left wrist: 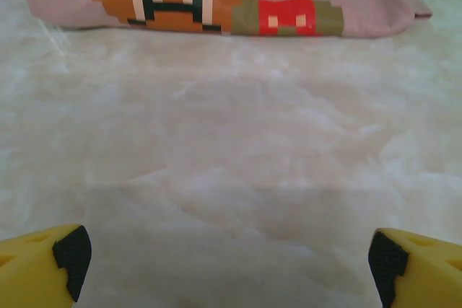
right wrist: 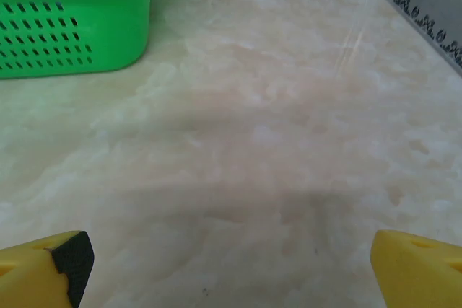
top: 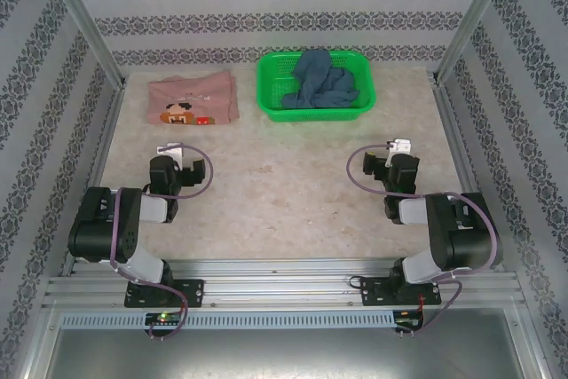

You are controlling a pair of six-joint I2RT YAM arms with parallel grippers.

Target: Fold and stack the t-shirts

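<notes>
The dusty pink t-shirt point(top: 192, 99) lies folded flat at the back left of the table, its pixel-art face print up; its near edge shows in the left wrist view point(left wrist: 216, 5). The dark slate-blue t-shirt point(top: 319, 80) sits crumpled in the green basket. My left gripper point(top: 169, 153) hangs open over bare table, a short way in front of the pink shirt, its yellow fingertips point(left wrist: 43, 265) wide apart. My right gripper point(top: 397, 150) is open too, with nothing between its fingers point(right wrist: 43, 268), in front and right of the basket.
The green plastic mesh basket point(top: 355, 108) stands at the back centre; its corner shows in the right wrist view point(right wrist: 72, 19). Metal frame posts and patterned walls close in the table on three sides. Bare marbled tabletop point(top: 284, 193) lies between the two arms.
</notes>
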